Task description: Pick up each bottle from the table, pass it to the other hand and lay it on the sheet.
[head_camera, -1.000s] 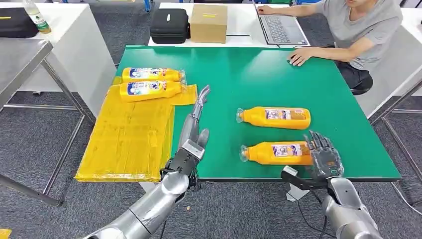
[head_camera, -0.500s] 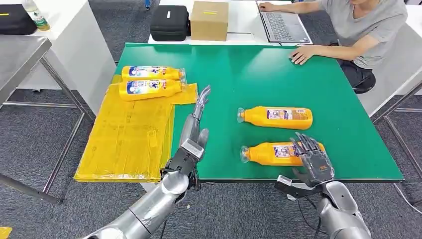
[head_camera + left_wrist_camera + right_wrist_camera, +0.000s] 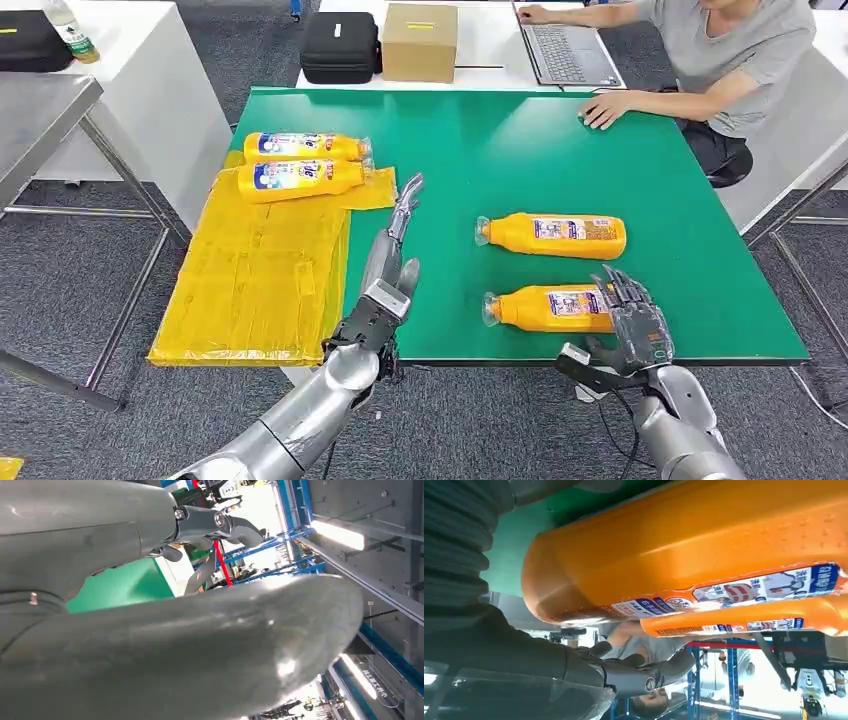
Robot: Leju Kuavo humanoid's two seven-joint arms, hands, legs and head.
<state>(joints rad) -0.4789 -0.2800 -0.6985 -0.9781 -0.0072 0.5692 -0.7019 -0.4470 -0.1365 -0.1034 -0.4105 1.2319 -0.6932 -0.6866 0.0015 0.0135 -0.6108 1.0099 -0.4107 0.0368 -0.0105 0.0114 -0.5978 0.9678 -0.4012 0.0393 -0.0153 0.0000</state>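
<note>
While the right hand (image 3: 632, 330) stands at the near edge of the table (image 3: 500, 130), the whole coming move depends on one relation: the near bottle (image 3: 555, 307) lies just in front of this hand, at its fingertips, and its long axis runs across the table from side to side, so across the reach of the arm. The hand meets the bottle at the base end, and the cap points toward the robot's left, toward the left hand (image 3: 392, 262). The fingers of the right hand are spread apart and they hold nothing; in the right wrist view the orange body (image 3: 704, 545) is very close before the palm, but I cannot tell if a finger already touches it. The left hand is released too, its fingers stretched out flat above the table, between the sheet (image 3: 260, 270) and the bottles, well apart from both. The right hand is clearly the nearer one to the near bottle. A far bottle (image 3: 552, 236) lies behind the near one, parallel to it, cap also to the left. Two more bottles (image 3: 305, 163) already lie side by side on the far end of the sheet, caps to the right. I judge that the grasp is the step now, and the fingers should close around the thick body near its base.
</note>
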